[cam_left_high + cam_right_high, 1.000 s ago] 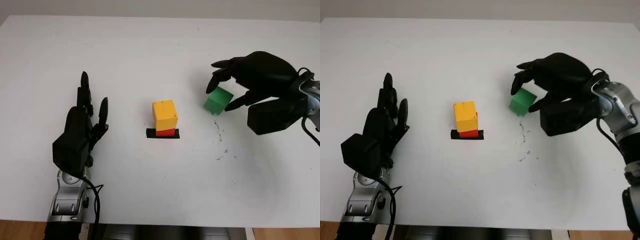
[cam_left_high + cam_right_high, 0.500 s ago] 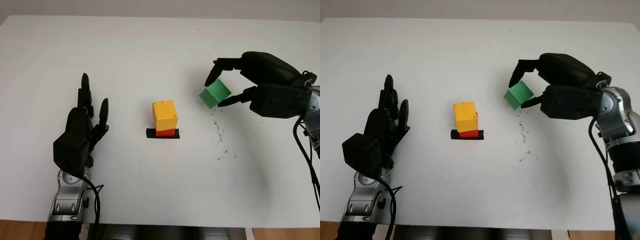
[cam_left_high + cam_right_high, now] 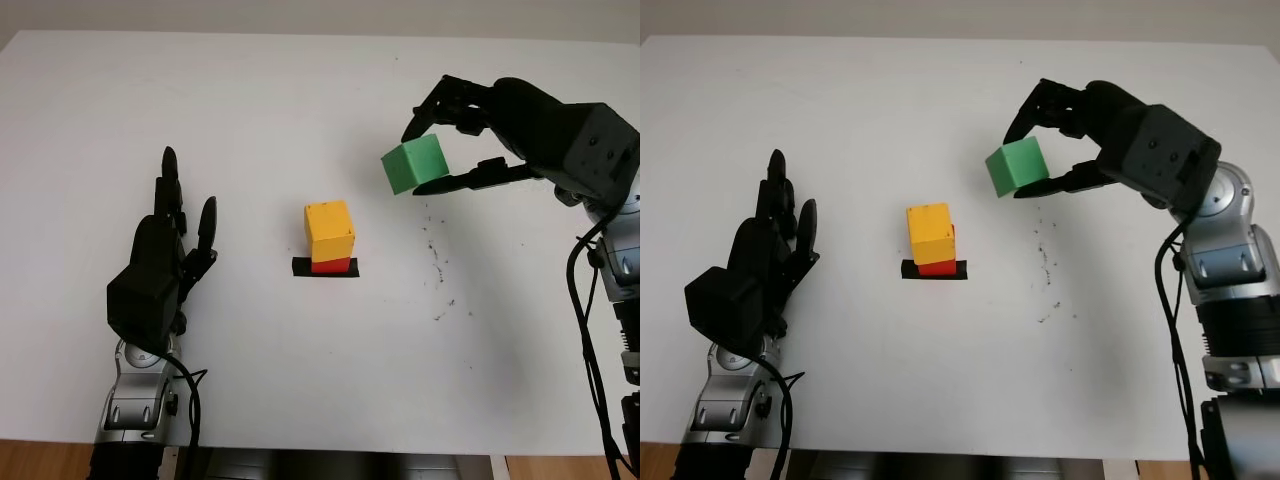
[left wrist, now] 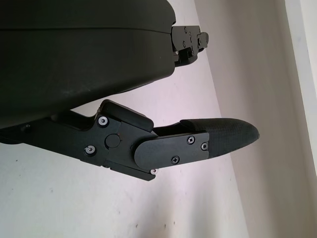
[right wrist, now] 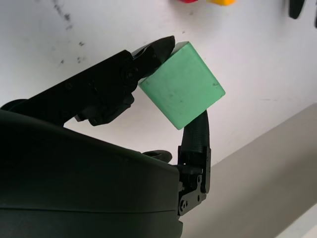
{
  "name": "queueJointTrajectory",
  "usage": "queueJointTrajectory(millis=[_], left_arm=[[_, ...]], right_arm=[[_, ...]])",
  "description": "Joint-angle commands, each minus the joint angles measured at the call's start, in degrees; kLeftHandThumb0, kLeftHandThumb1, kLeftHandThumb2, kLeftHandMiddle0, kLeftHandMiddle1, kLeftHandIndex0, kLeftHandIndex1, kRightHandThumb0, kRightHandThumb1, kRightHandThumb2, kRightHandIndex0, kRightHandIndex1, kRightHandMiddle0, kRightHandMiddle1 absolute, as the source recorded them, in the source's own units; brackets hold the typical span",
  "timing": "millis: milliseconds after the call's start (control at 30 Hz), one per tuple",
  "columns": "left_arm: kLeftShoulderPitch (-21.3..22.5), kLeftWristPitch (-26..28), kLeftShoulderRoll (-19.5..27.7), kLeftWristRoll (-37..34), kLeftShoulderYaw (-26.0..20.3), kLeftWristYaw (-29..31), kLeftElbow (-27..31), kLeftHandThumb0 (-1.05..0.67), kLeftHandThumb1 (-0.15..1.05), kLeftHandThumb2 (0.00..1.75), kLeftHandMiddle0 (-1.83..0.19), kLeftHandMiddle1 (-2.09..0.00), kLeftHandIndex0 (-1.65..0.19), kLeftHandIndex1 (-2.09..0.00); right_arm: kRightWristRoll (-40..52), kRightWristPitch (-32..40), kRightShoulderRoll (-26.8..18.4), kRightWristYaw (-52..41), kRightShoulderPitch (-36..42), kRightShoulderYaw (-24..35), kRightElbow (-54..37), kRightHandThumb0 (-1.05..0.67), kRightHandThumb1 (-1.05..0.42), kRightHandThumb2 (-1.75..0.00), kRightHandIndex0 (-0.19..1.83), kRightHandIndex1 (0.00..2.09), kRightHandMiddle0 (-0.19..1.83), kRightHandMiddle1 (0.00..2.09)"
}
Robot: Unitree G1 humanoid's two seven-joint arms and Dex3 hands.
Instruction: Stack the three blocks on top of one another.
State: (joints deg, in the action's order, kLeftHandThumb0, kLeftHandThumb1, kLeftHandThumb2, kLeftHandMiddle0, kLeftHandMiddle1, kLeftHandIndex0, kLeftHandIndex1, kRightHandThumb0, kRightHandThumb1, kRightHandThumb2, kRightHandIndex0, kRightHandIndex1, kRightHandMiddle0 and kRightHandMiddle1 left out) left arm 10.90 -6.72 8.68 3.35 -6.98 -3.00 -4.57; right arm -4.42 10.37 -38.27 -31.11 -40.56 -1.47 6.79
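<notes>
Right hand: your right hand is up above the white table, right of the stack and a little farther back; it is grasping the green block between its fingertips
Green block: the green block hangs clear of the table, pinched from opposite sides, and it sits tilted in the grip; in the right wrist view you see one fingertip on its upper corner and another finger behind its lower edge, green block
Yellow block: the yellow block sits on top of the red one near the middle of the table, turned slightly against it
Red block: of the red block you see just a low strip under the yellow one
Black patch: a black patch lies flat under the stack, showing at both sides of the red block
Gap: the green block is up and to the right of the stack, apart from it, not over it
Left hand: your left hand is at the left of the table, well apart from the stack; it holds nothing and is released, open
Marks: small dark specks dot the table right of the stack, below the raised block
Task state: two blocks stacked, the third is in your right hand and not yet on top
</notes>
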Motion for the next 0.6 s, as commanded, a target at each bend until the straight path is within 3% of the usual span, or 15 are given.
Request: queueJointTrajectory(millis=[0,133,400,567], left_arm=[[-0.88,-0.20,0.32,0.33,-0.27,-0.26,1.08,-0.80,1.05,0.58,0.14,-0.06,0.11,-0.06],[-1.15,0.48,0.34,0.68,-0.29,-0.30,1.64,-0.81,1.05,0.58,0.13,-0.06,0.10,-0.06],[-0.67,0.03,-0.03,0.17,0.07,0.41,1.01,-0.82,1.05,0.58,0.15,-0.05,0.13,-0.05],[-0.18,0.64,-0.41,-0.07,0.43,0.41,0.93,-0.82,1.05,0.57,0.15,-0.05,0.13,-0.05]], right_arm=[[1.06,6.15,0.12,-1.04,-1.49,0.72,-5.70,-0.24,-0.97,-0.06,0.30,0.02,0.13,1.73],[0.12,18.64,-0.79,-3.13,-4.76,-0.98,-13.73,-0.24,-0.99,-0.06,0.32,0.03,0.13,1.79],[0.60,44.26,-2.56,-11.42,-17.73,-8.33,-19.64,-0.22,-1.04,-0.08,0.28,0.02,0.07,1.87],[2.80,52.66,-1.40,-11.15,-19.96,-9.47,-22.59,-0.26,-1.05,-0.12,0.29,0.02,0.03,1.92]])
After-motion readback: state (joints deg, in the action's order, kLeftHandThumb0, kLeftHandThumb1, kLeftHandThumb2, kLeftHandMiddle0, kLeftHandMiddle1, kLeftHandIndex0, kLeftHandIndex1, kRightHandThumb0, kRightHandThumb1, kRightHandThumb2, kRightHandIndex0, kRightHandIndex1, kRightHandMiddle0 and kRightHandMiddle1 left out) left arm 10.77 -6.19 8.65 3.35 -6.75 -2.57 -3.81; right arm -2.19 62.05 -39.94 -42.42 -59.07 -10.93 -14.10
